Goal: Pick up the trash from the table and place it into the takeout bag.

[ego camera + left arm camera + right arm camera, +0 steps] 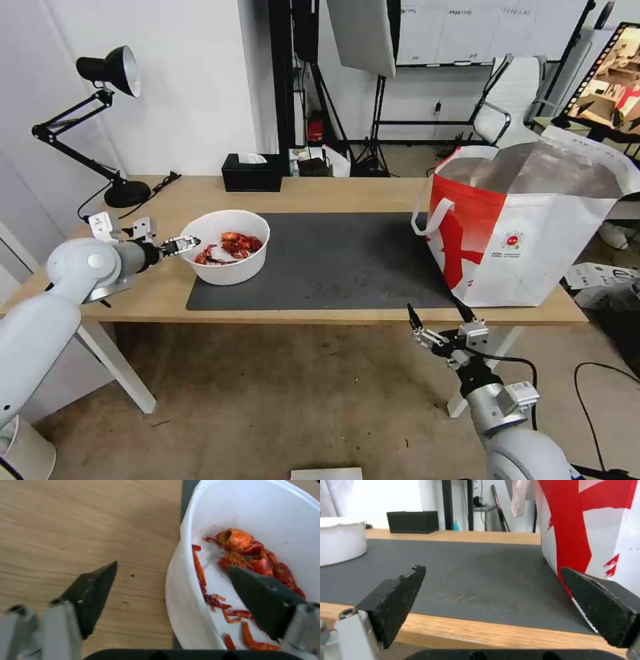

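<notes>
Trash on the table (320, 193) comes down to one white bowl of red shells (228, 255), sitting on the left end of the dark grey mat (333, 260), partly over the mat's edge onto the bare wood. The left gripper (188, 244) is at the bowl's left rim with its fingers spread wide: in the left wrist view one finger (95, 592) hangs over the wood outside the bowl (186, 585) and the other is over the shells (246, 555) inside, so the rim lies between them. They grip nothing, and I cannot tell whether either finger touches the bowl.

The takeout bag (533, 247) stands upright at the right end of the table, on the mat's right edge, mouth open and foil lining showing, a white strap handle (427, 213) drooping down its near-left side. The stretch of mat between bowl and bag is bare.

The right gripper (440, 320) waits above and in front of the table's front edge, just beside the bag's near-left corner, fingers wide apart and holding nothing.

At the back of the table sit a black tissue box (252, 172) and, at the far left, a black desk lamp (110, 120), both well apart from the bowl.
</notes>
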Motion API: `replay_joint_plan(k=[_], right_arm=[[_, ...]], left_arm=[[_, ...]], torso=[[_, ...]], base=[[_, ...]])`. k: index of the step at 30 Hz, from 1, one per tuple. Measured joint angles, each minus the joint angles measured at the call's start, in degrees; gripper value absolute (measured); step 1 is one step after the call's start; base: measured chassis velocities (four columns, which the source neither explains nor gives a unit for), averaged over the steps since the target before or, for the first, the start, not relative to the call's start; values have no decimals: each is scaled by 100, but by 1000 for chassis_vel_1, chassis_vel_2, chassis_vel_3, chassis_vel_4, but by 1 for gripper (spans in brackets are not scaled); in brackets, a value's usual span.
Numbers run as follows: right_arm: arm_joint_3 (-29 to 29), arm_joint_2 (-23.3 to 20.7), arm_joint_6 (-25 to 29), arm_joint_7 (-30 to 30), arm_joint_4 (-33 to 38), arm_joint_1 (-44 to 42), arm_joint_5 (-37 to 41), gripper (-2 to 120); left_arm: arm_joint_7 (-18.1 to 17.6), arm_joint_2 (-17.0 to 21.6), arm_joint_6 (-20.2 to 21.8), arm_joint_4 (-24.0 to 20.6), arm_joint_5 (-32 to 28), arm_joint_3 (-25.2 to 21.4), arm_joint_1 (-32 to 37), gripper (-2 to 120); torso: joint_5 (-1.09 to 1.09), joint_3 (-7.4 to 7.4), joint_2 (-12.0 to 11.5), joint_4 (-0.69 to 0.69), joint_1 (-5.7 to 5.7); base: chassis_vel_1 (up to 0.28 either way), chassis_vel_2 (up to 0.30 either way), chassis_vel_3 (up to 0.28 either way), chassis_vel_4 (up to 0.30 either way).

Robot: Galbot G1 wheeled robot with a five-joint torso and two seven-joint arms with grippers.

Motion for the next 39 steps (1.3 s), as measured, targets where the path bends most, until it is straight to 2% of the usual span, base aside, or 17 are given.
replay_joint_plan(k=[5, 8, 10, 11, 13, 14, 15, 16, 20, 22, 23, 25, 26, 27, 29, 35, 39], right_arm=[[0, 0, 0, 0, 0, 0, 0, 100], [0, 0, 0, 0, 0, 0, 0, 100], [0, 0, 0, 0, 0, 0, 0, 100], [0, 0, 0, 0, 0, 0, 0, 100], [0, 0, 0, 0, 0, 0, 0, 100], [0, 0, 0, 0, 0, 0, 0, 100], [0, 0, 0, 0, 0, 0, 0, 100], [0, 0, 0, 0, 0, 0, 0, 100], [0, 0, 0, 0, 0, 0, 0, 100], [0, 0, 0, 0, 0, 0, 0, 100], [0, 0, 0, 0, 0, 0, 0, 100], [0, 0, 0, 0, 0, 0, 0, 100], [0, 0, 0, 0, 0, 0, 0, 100], [0, 0, 0, 0, 0, 0, 0, 100], [0, 0, 0, 0, 0, 0, 0, 100], [0, 0, 0, 0, 0, 0, 0, 100], [0, 0, 0, 0, 0, 0, 0, 100]], left_arm=[[-7, -39, -48, 29, 6, 23, -15, 64], [-6, -41, -78, 36, 3, 28, -15, 56], [-2, -41, -129, 56, -3, 85, -24, 45], [-2, -41, -129, 56, -3, 85, -24, 45], [1, -61, -168, 71, -38, 105, -48, 35], [1, -61, -168, 71, -38, 105, -48, 35], [1, -80, -187, 71, -55, 105, -51, 28], [1, -80, -187, 71, -55, 105, -51, 28], [20, -117, -338, 5, -59, 81, -46, 11], [42, -134, -408, -40, -56, 60, -39, 7], [140, -154, -577, -129, 9, 35, -20, 1], [371, -194, -1095, -316, 276, 32, 20, 0], [371, -194, -1095, -316, 276, 32, 20, 0], [493, -234, -1477, -454, 469, 50, 25, 0], [603, -304, -1858, -651, 729, 116, -4, 0], [658, -408, -2159, -1070, 925, 384, -266, 0], [658, -501, -2234, -1159, 995, 598, -555, 0]], torso=[[0, 0, 0, 0, 0], [0, 0, 0, 0, 0], [0, 0, 1, 0, 0], [0, 0, 1, 0, 0], [0, 0, 0, 0, 0], [0, 0, 0, 0, 0], [0, 0, 0, 0, 0], [0, 0, 0, 0, 0], [0, 0, 0, 0, 0], [0, 0, 0, 0, 0], [0, 0, 0, 0, 0], [0, 0, 1, 0, 0], [0, 0, 1, 0, 0], [0, 0, 1, 1, 0], [0, 0, 1, 0, 0], [1, 0, 1, -1, 0], [1, 0, 1, 0, 0]], base=[[0, 0, 0, 0], [0, 0, 0, 0], [0, 0, 0, 0], [0, 0, 0, 0], [0, 0, 0, 0], [0, 0, 0, 0], [0, 0, 0, 0], [0, 0, 0, 0], [0, 0, 0, 0], [0, 0, 0, 0], [0, 0, 0, 0], [0, 0, 0, 0], [0, 0, 0, 0], [0, 0, 0, 0], [0, 0, 0, 0], [0, 0, 0, 0], [0, 0, 0, 0]])
